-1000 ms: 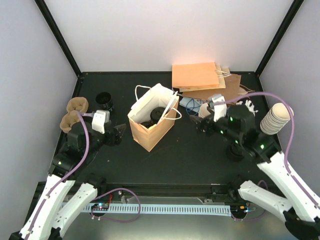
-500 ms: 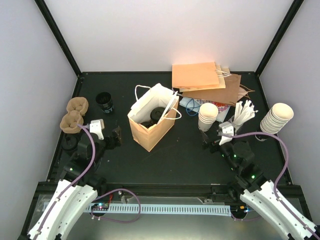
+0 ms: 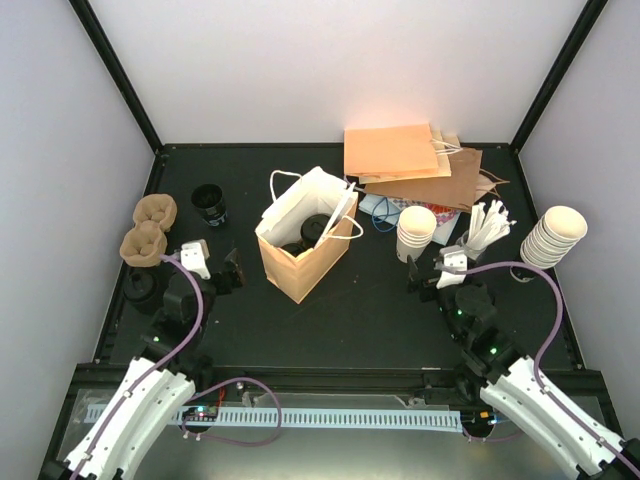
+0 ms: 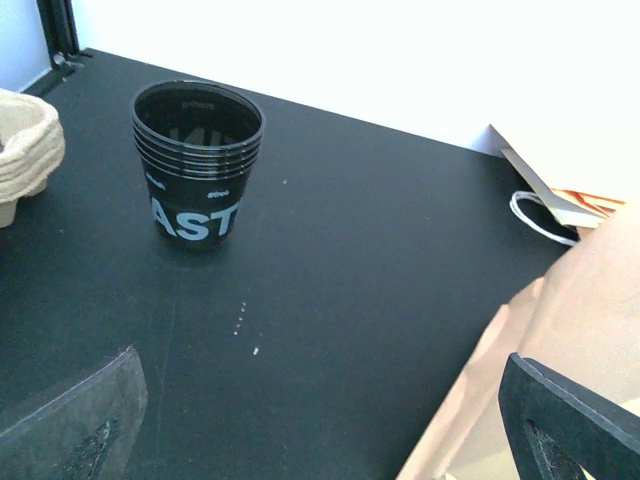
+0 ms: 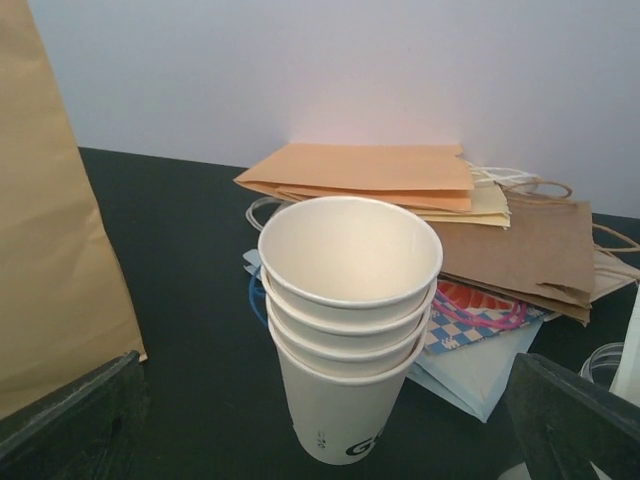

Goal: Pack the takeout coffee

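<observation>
— Two claws sit nearest us; how do they stand?
— Both are spread wide, gripping nothing. The left claw [image 3: 232, 272] hovers well above the table [image 3: 380, 320], just left of the bag [image 3: 298, 268]. The right claw [image 3: 420, 277] hovers in front of the white cups [image 3: 416, 232], apart from them.
— And the surface?
— Matt black, with a few pale specks in the left wrist view. A white cable rail [image 3: 330, 417] runs along the near edge, between the arm bases.
— Where is the coffee?
— Inside the bag, mid-table. The bag stands upright and open, white inside. The coffee [image 3: 316, 228] shows as dark round lids down in it; the cups beneath are hidden.
— Left side?
— Pulp trays [image 3: 150, 226] lie by the left edge, and stacked black cups [image 3: 209, 203] stand upright just beyond them.
— Right side?
— The white cups are nested, upright and lidless. Beside them is a bunch of white wrapped sticks [image 3: 487, 225], and a pale nested stack [image 3: 553, 238] sits near the right edge.
— Farther back?
— Flat bags [image 3: 400, 160], orange on brown, are piled at the far edge over some checked paper [image 5: 470, 315].
— The room?
— Plain pale walls on three sides, with black posts [image 3: 115, 75] in the two far corners.
</observation>
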Available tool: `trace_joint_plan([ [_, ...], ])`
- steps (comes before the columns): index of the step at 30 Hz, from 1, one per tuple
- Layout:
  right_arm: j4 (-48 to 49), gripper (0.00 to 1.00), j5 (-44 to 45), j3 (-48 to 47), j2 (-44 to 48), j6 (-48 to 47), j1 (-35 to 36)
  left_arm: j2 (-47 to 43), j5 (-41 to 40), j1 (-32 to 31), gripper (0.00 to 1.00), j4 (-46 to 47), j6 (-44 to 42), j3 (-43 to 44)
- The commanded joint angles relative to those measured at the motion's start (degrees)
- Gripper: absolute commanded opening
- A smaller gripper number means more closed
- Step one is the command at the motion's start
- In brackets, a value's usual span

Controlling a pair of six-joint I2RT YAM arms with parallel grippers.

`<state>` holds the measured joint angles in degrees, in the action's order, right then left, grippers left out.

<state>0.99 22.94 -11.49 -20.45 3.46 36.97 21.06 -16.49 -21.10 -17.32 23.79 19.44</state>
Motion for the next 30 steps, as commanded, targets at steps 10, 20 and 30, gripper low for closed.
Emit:
trace_joint_plan([
  [10,26.81,1.00,-6.59,8.30,-7.30,-5.74,-16.93,9.27,-12.78,-0.02,0.99,23.49,-14.89,-4.76],
  [20,41.92,1.00,-13.63,8.83,-25.84,-4.43,-24.67,23.24,-15.40,4.39,0.99,39.89,-21.44,-6.13],
  [30,53.60,1.00,-14.54,3.52,-42.52,-6.55,-29.32,33.87,-7.10,13.01,0.99,55.69,-22.38,-9.73],
])
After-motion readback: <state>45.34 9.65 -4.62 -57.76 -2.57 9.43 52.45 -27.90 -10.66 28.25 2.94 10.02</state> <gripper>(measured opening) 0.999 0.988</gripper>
